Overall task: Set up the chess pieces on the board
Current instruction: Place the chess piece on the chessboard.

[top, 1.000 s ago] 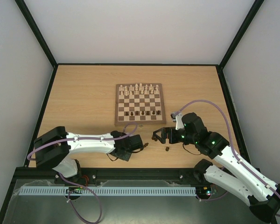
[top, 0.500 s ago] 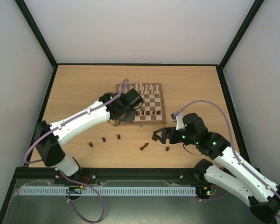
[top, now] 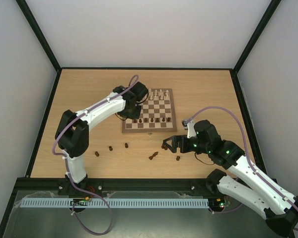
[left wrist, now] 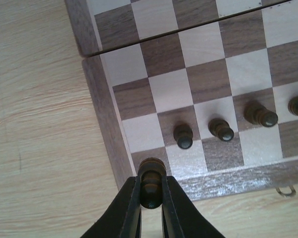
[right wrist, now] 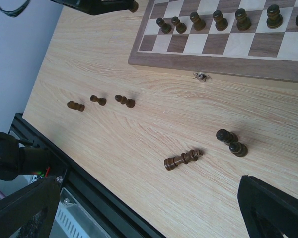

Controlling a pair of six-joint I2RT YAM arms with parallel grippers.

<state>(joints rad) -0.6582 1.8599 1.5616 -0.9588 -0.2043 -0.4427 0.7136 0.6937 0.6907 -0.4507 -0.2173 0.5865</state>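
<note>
One dark chess piece [left wrist: 151, 181] is pinched upright in the left gripper's [left wrist: 151, 192] jaws, over a corner square of the board [left wrist: 97, 89], just behind the row of standing dark pawns [left wrist: 221, 129]. A second ago that arm lay low by the table's [top: 79, 99] front edge; it has since swung across, so placement looks imminent. The right gripper [top: 168, 144] waits, jaws wide, near several loose dark pieces [right wrist: 183, 159].

White arms [top: 102, 110] with black joints [top: 74, 136] and purple cables [top: 213, 107]
</note>
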